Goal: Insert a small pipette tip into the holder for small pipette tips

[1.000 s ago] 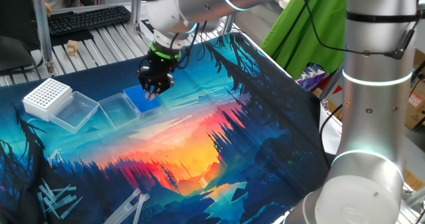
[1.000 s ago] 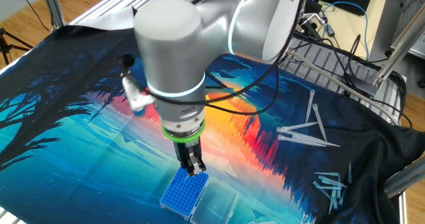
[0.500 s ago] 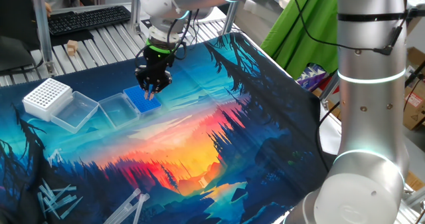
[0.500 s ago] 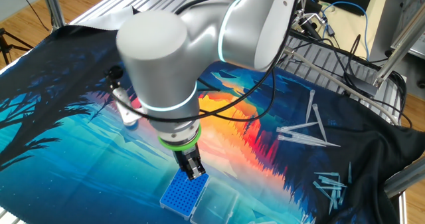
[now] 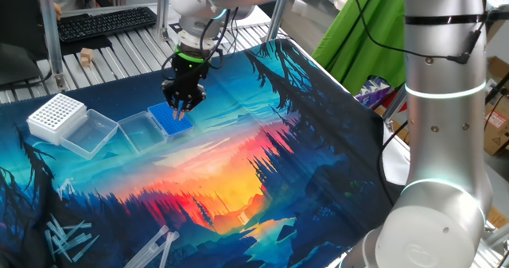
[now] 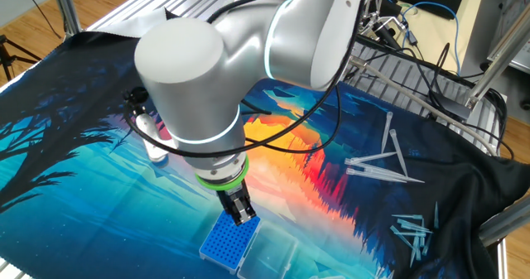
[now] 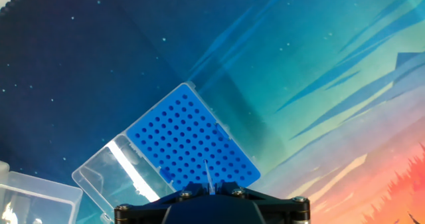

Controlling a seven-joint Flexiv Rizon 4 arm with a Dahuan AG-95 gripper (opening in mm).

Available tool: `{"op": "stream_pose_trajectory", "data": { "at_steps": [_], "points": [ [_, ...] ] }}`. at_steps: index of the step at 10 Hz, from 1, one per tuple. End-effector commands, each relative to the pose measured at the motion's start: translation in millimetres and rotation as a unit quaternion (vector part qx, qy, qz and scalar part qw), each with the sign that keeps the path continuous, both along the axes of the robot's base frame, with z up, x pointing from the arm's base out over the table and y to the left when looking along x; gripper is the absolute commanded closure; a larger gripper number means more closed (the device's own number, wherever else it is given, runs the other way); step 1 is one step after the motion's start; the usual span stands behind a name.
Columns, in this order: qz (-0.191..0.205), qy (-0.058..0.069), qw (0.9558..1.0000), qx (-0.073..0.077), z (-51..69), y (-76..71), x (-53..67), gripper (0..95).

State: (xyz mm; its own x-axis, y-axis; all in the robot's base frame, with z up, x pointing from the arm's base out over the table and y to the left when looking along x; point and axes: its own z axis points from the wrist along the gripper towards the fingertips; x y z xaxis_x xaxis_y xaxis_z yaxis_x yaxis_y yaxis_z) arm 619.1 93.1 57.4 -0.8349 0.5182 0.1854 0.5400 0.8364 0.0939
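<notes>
Directly above the blue rack, the gripper pinches a thin pale tip pointing toward twelve o'clock over the holes; the rack's clear lid lies open at eight o'clock.

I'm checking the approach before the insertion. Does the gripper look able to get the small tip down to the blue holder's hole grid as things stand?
Probably yes. The gripper hangs directly over the blue holder, the small pipette tip points at the grid, and the clear lid lies swung open to the side.
</notes>
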Motion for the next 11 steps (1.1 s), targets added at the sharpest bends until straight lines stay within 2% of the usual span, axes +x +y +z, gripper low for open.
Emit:
{"op": "stream_pose_trajectory", "data": {
  "at_steps": [1, 7, 8, 9, 11],
  "points": [
    [-0.001, -0.002, 1.0, 0.0, 0.1, 1.1, -2.3, 95.0],
    [-0.002, 0.0, 1.0, 0.0, -3.1, 4.6, -3.8, 95.0],
    [-0.013, 0.002, 0.9999, -0.002, -3.1, 4.6, -3.8, 95.0],
    [-0.041, 0.005, 0.9991, -0.005, -3.1, 4.6, -3.8, 95.0],
    [-0.13, 0.009, 0.9913, -0.013, -1.6, 4.7, -4.1, 95.0]
  ]
}}
